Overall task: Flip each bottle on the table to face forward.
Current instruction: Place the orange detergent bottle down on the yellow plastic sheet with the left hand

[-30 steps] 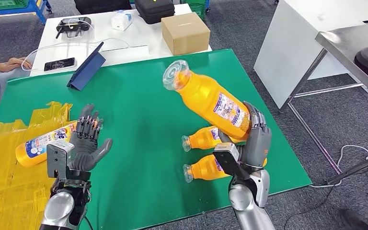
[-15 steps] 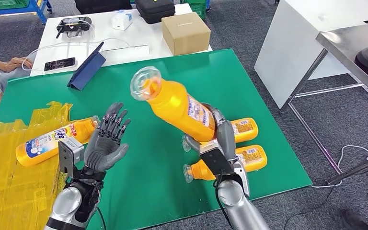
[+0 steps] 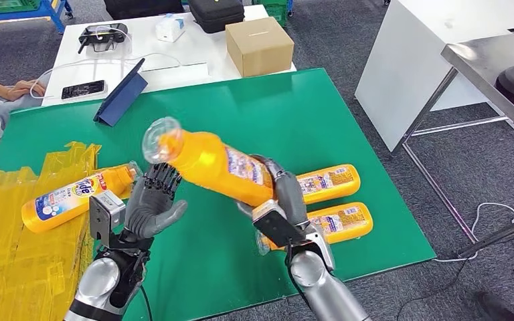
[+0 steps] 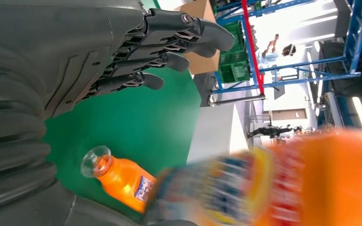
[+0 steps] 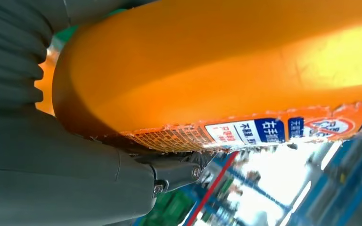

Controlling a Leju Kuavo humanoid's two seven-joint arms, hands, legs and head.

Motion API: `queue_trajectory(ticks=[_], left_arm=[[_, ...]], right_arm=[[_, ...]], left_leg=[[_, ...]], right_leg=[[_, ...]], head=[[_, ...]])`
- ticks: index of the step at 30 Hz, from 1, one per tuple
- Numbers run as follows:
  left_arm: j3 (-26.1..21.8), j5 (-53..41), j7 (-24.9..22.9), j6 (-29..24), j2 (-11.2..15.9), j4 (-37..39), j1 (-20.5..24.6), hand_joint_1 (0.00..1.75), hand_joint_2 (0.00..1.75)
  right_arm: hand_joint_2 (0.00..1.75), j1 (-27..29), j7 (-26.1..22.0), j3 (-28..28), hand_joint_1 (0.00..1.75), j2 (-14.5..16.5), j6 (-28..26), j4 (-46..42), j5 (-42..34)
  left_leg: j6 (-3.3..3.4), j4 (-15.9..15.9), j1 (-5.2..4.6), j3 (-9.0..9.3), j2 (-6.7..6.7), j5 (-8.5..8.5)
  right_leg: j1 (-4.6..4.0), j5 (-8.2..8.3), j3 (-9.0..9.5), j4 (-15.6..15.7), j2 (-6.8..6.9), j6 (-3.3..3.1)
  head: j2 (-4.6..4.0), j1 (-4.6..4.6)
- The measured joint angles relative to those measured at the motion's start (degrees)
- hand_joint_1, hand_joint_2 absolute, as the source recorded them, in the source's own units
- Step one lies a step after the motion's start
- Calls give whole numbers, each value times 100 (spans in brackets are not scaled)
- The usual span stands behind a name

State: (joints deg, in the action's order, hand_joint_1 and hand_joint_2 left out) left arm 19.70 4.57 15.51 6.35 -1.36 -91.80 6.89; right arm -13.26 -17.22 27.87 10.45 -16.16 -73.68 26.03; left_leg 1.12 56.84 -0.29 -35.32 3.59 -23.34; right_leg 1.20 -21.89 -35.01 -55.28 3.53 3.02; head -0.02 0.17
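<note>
While the right hand grips a large orange bottle by its lower body, the bottle is held above the green table, tilted, with its clear cap end pointing up and toward the robot's left. In the right wrist view the bottle's orange wall and a strip of label lie against the hand's grey cover. The left hand is raised just beside the bottle's neck, palm toward it and fingers spread apart, holding nothing; whether its fingertips touch the bottle cannot be told from the head view, and the left wrist view shows the bottle near that hand as an orange blur.

3 more orange bottles lie on their sides. 2 of them rest near the table's right edge, one behind the other, partly hidden by the right hand: the farther one and the nearer one, both with labels up. The third, a bottle with a blue and white label, lies to the left with its base on a crumpled yellow plastic sheet.

Behind the green table stands a white table carrying a cardboard box and a phone; a blue tablet case stands on the green table's back edge. A person's arm rests at the far left.
</note>
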Motion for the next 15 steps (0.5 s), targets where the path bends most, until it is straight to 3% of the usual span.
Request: queue_trajectory(ticks=[15], left_arm=[[120, -162, 75, -236, -8, 90, 176, 0, 175]], right_arm=[[175, -502, 252, 585, 175, 248, 340, 1241, 103]], left_leg=[[-1, 0, 0, -1, -2, 4]], right_leg=[[0, 1, -1, 0, 0, 0]], head=[[0, 1]])
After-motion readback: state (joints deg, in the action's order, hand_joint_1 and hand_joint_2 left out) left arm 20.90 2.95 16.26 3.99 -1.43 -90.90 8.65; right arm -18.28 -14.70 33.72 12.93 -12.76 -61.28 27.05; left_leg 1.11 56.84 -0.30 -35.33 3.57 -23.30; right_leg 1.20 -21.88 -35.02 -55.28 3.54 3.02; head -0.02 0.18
